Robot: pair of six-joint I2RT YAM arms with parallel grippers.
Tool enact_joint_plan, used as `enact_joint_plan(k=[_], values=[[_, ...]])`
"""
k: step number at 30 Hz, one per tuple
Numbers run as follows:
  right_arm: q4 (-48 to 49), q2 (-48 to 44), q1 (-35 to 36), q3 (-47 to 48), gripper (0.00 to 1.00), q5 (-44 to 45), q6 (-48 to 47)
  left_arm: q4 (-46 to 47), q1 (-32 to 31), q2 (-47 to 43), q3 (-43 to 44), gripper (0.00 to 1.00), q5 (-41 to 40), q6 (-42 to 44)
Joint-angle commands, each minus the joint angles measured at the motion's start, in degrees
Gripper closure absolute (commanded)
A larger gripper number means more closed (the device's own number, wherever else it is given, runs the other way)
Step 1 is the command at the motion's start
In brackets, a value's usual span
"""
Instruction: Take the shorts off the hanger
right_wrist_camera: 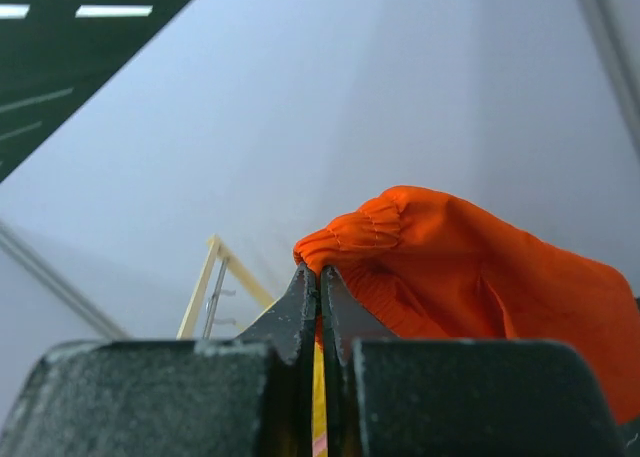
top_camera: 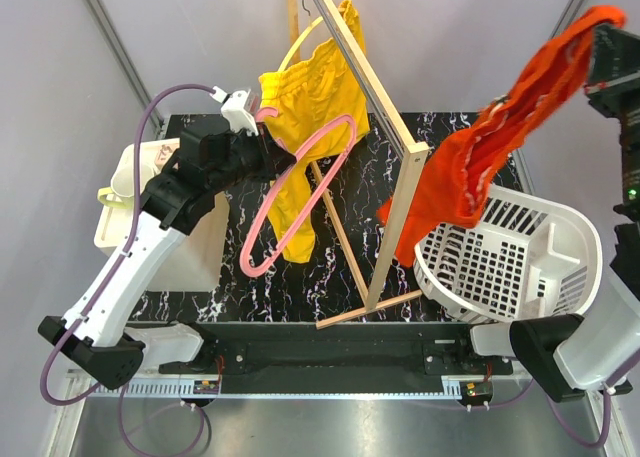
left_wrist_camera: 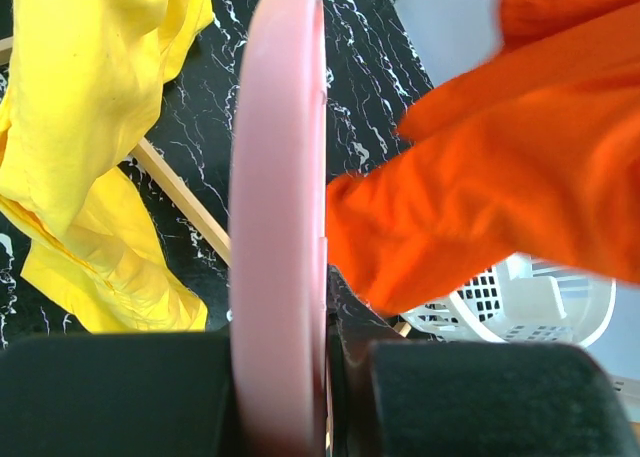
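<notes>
The orange-red shorts [top_camera: 505,127] hang in the air at the right, off the hanger, with their lower end near the white basket. My right gripper [top_camera: 600,37] is shut on their gathered waistband [right_wrist_camera: 370,232] high at the top right. The pink hanger [top_camera: 300,192] is bare and tilted over the table's middle left. My left gripper [top_camera: 258,127] is shut on it near its hook, and its pink bar [left_wrist_camera: 280,207] runs between the fingers. The shorts also show in the left wrist view [left_wrist_camera: 500,167].
Yellow shorts [top_camera: 305,107] on a pale yellow hanger hang from a wooden rack [top_camera: 390,147] at the centre. A white laundry basket [top_camera: 520,252] stands at the right. A cream bin [top_camera: 150,217] stands at the left under my left arm.
</notes>
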Motion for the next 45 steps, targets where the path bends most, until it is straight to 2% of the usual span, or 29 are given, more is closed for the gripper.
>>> enact_joint_plan(k=[1, 5, 12, 16, 21, 25, 32, 38, 43, 45], values=[[8.70, 0.13, -0.15, 4.36, 1.00, 11.86, -9.50, 1.76, 0.02, -1.36, 2.42, 1.00, 0.69, 0.70], [9.40, -0.83, -0.06, 4.80, 1.00, 18.10, -15.39, 0.97, 0.02, -2.23, 2.16, 1.00, 0.78, 0.79], [11.69, -4.25, -0.06, 3.41, 1.00, 20.92, -21.29, -0.35, 0.02, -3.82, 1.63, 1.00, 1.30, 0.00], [11.08, -9.34, 0.02, -6.85, 1.00, 21.89, -20.16, -0.35, 0.02, -4.43, 1.19, 1.00, 2.88, -1.76], [5.99, -10.41, -0.06, -9.78, 1.00, 21.97, -16.81, -0.35, 0.11, -6.36, -0.83, 1.00, 4.20, -4.57], [5.54, -12.25, 0.02, -18.01, 1.00, 21.80, -16.64, -0.35, 0.02, -8.56, -3.37, 1.00, 4.38, -5.71], [4.93, -15.68, 0.02, -34.73, 1.00, 15.40, -5.50, -0.70, 0.02, -10.85, -4.52, 1.00, 3.68, -6.07], [-2.53, -19.98, -0.06, -49.14, 1.00, 8.97, 5.16, -1.66, 0.02, -9.89, -2.15, 1.00, 3.94, -4.40], [-12.20, -27.19, 0.02, -61.18, 1.00, 13.52, 8.93, -2.28, 0.02, -9.00, -0.66, 1.00, 4.99, -4.13], [-15.99, -29.73, -0.06, -63.30, 1.00, 15.55, 9.56, -2.28, 0.02, -9.09, -1.00, 1.00, 5.61, -4.48]])
